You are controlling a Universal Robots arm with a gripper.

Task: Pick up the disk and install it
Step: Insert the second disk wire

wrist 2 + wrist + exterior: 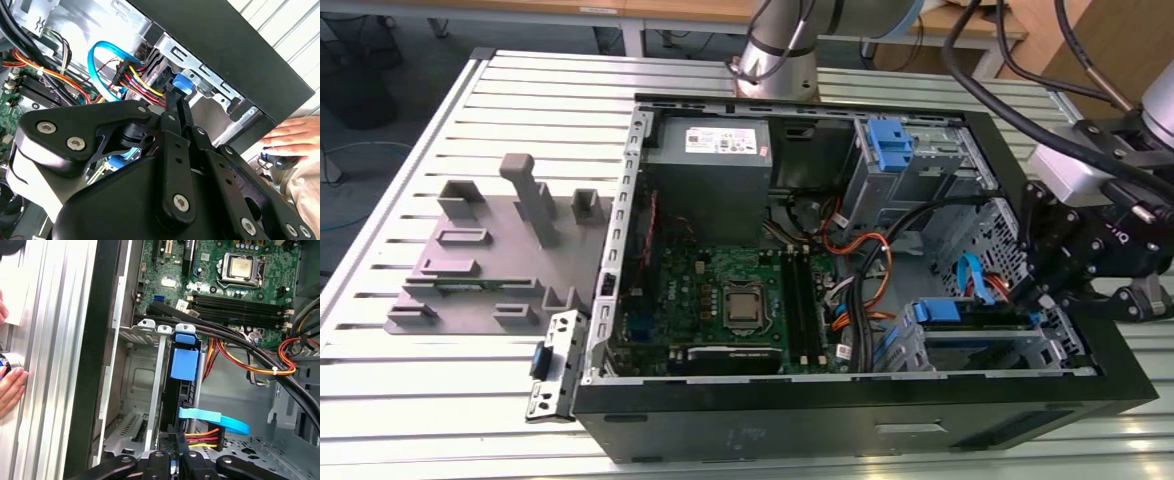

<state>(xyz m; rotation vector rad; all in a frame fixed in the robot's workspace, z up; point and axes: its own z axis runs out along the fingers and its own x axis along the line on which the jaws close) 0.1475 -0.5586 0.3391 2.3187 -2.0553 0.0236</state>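
The disk (947,312) stands on edge in the metal drive cage (987,350) at the near corner of the open computer case, on the exterior view's right. In the first wrist view its blue side rail (184,364) shows between the cage walls, with a flat blue cable (215,419) and a red-yellow-black power plug (202,439) at its end. My black gripper (1045,300) hangs over that end of the disk, its two fingers (176,117) nearly closed. The tips (172,460) sit right at the disk's edge beside the plugs; contact cannot be made out.
A grey power-supply box (710,150) and a tall blue clip piece (890,145) sit at the case's far side, the motherboard (720,300) in the middle. A grey fixture (494,250) lies on the slatted table. A person's hand (295,135) rests just outside the case wall.
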